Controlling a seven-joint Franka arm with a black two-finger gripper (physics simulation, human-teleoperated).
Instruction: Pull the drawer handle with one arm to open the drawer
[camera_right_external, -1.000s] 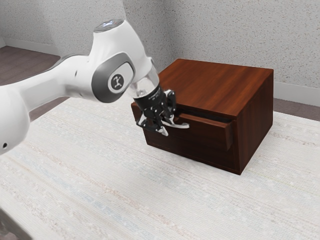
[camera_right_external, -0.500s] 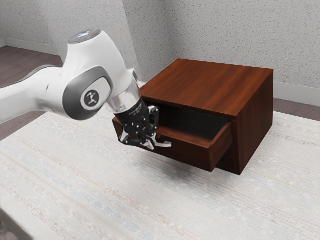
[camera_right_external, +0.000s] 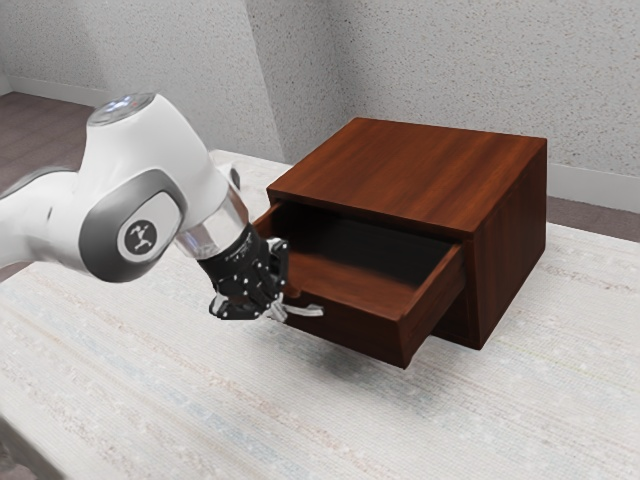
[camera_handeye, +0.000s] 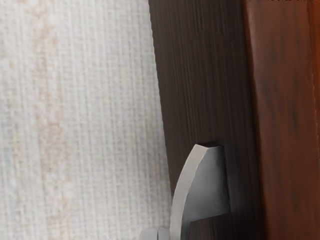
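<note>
A dark wooden cabinet (camera_right_external: 430, 170) stands on the table, and its single drawer (camera_right_external: 370, 285) is pulled well out toward the exterior view's left, its inside bare. A silver handle (camera_right_external: 300, 308) is fixed to the drawer front. My black gripper (camera_right_external: 275, 303) is at that handle with its fingers closed around it. In the wrist view the curved grey handle (camera_handeye: 202, 192) stands out from the dark drawer front (camera_handeye: 200, 90), close under my hand.
The cabinet rests on a pale woven tabletop (camera_right_external: 200, 400) that stretches wide in front of the drawer. A grey textured wall (camera_right_external: 450, 60) rises behind, with dark floor (camera_right_external: 40, 130) at the far left.
My hand has drawn back toward the exterior view's lower left with the handle, and the drawer has slid from nearly shut to well out of the cabinet.
</note>
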